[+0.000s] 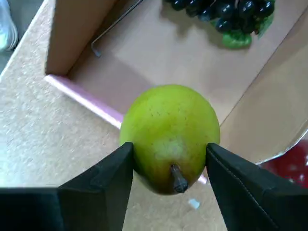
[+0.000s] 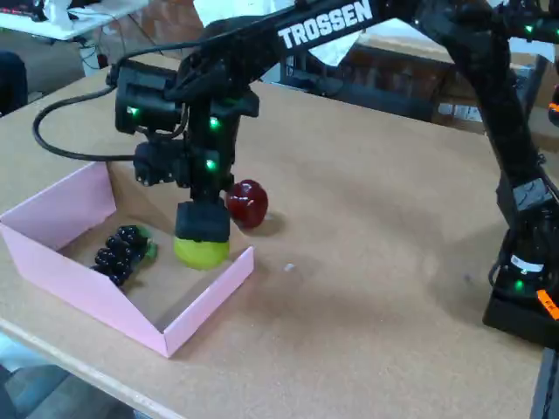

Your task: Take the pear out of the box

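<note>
Grapes: lie on the box floor, left of the claw in the fixed view.
Box: pink, low-walled; its near rim passes under the claw.
Claw: clenched on the pear, fingers at both flanks.
Progress: pear grasped and seemingly lifted, at the box edge; carrying clear and setting down remain.
Apple: on the desk, just behind the claw.
Room: cluttered background beyond the tan speckled desk.
</note>
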{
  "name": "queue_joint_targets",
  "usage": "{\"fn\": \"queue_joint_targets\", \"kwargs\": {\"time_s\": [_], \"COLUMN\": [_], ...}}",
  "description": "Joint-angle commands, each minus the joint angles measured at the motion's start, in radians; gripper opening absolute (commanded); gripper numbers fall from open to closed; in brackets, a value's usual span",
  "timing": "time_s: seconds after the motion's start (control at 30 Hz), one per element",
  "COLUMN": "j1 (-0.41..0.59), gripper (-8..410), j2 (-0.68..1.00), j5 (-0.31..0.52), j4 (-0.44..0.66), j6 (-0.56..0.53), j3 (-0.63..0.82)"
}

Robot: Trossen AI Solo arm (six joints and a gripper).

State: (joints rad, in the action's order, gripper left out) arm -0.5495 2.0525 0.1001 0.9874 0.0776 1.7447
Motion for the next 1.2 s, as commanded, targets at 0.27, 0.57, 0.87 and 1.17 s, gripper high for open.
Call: {"fn": "queue_joint_targets", "kwargs": {"time_s": [0.27,0.57,0.87,1.17], "j1": [-0.073,-0.116,-0.15,-0.183], "gripper": [93,93,93,93], "j2": [-0.066,-0.228,-0.406,-0.436], "j5": [0.007,0.01,-0.007,-0.016], "j4": [0.1,-0.068,-0.183,-0.243], "j6": [-0.087,-0.166,-0.256,-0.283], "j3": [-0.019,-0.306,-0.582,-0.704]}}
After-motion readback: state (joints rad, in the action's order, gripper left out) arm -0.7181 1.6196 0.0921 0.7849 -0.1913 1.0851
